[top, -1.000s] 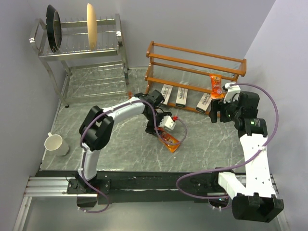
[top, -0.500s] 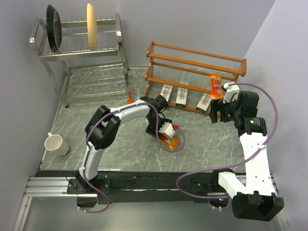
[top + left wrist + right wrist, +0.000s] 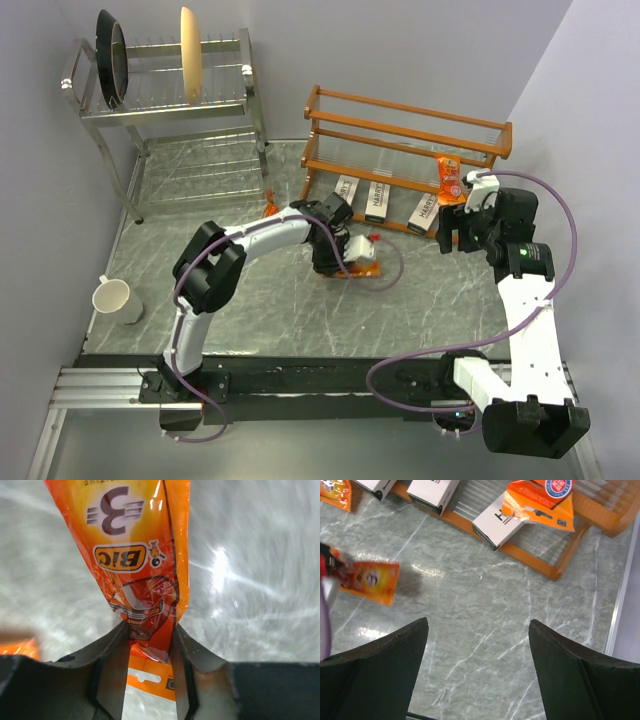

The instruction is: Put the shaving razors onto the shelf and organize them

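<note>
Currently, wooden shelf (image 3: 400,108) holding three white boxes (image 3: 377,201), one orange pack (image 3: 449,178)

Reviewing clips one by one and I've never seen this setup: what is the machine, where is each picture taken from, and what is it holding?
Two robot arms stand at the edge of a marble table. One picture looks down from above; two come from wrist cameras. The left arm pinches an orange razor pack in its jaws. The right arm, jaws open, hangs near the wooden shelf, which holds three white boxes and another orange pack. A mug stands at left.
</note>
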